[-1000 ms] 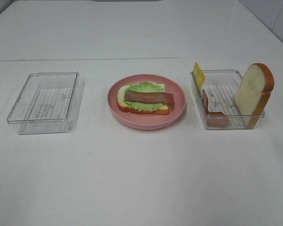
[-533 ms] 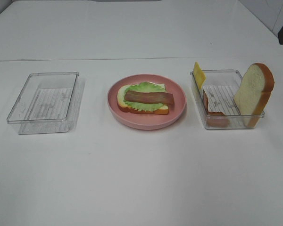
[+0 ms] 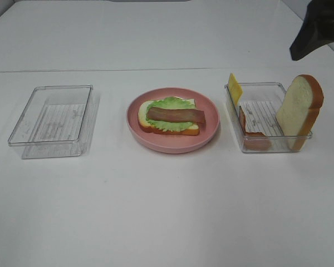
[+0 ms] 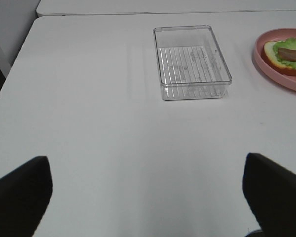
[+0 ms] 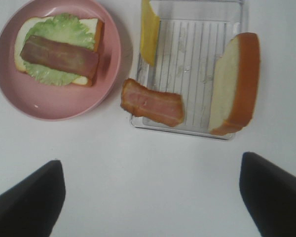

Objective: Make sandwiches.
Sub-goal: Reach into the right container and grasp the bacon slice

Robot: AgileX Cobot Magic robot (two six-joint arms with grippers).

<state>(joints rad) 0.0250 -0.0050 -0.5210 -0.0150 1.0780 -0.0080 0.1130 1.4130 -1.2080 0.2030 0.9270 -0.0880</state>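
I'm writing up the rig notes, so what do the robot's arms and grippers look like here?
Little shows. The left gripper and right gripper each show two plain black fingers with blunt, rounded ends. In the high view the right arm is a dark, angular shape. No cables or markings visible.

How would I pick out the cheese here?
Find the pink plate in the middle; the clear tray to its right holds loose pieces. The cheese leans against that tray's wall on the plate side, at the far corner. It's the only thin yellow slice, unlike the brown bacon and thick bread beside it.
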